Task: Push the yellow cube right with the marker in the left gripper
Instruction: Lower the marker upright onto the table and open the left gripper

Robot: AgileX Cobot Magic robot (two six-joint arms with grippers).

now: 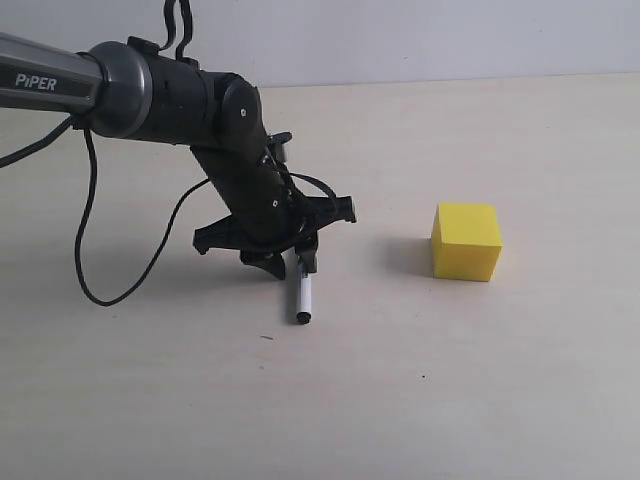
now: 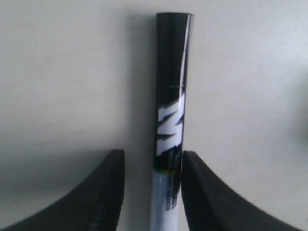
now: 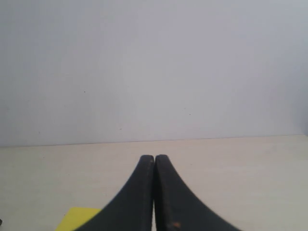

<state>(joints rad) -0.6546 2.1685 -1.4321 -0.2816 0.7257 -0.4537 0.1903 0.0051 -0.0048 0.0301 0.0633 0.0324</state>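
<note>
The marker (image 1: pixel 303 296) lies flat on the table, its white barrel pointing toward the front edge. My left gripper (image 1: pixel 290 264) stands low over its far end, open. In the left wrist view the marker (image 2: pixel 171 96) runs between the fingers of the left gripper (image 2: pixel 152 154), touching one finger (image 2: pixel 202 192) and leaving a gap to the other. The yellow cube (image 1: pixel 467 242) sits on the table well to the right of the marker, apart from it. My right gripper (image 3: pixel 154 159) is shut with nothing in it, and a corner of the yellow cube (image 3: pixel 77 219) shows beside it.
The thick black-grey left arm (image 1: pixel 150 90) reaches in from the upper left, and its black cable (image 1: pixel 90 250) loops down to the table. A pale wall (image 1: pixel 400 40) rises behind the light table (image 1: pixel 450 400).
</note>
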